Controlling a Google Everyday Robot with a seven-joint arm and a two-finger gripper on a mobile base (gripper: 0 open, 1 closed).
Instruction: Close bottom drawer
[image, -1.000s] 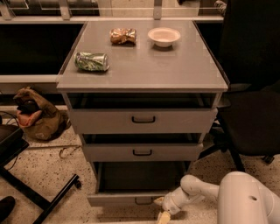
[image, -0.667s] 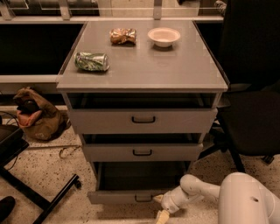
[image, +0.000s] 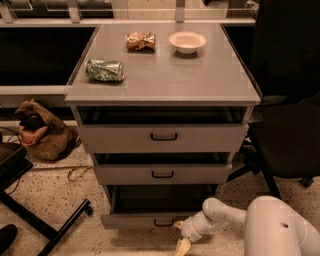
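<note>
The bottom drawer (image: 135, 220) of the grey cabinet is pulled out, with a slim front panel and a small dark loop handle (image: 164, 222); its plain tray is dark inside. My gripper (image: 181, 242) hangs low on the white arm (image: 220, 215), just in front of the drawer's front panel, right of the handle. One pale fingertip (image: 182, 246) points down toward the floor. The two drawers above, each with a dark handle, sit slightly open too.
On the cabinet top (image: 200, 80) lie a crushed green can (image: 104, 70), a crinkled snack bag (image: 140, 41) and a white bowl (image: 187, 42). A black office chair (image: 285, 125) stands at the right. A brown bag (image: 40, 132) and black chair legs (image: 45, 225) are at the left.
The arm and gripper have shifted slightly left along the drawer front. The drawer has moved in slightly.
</note>
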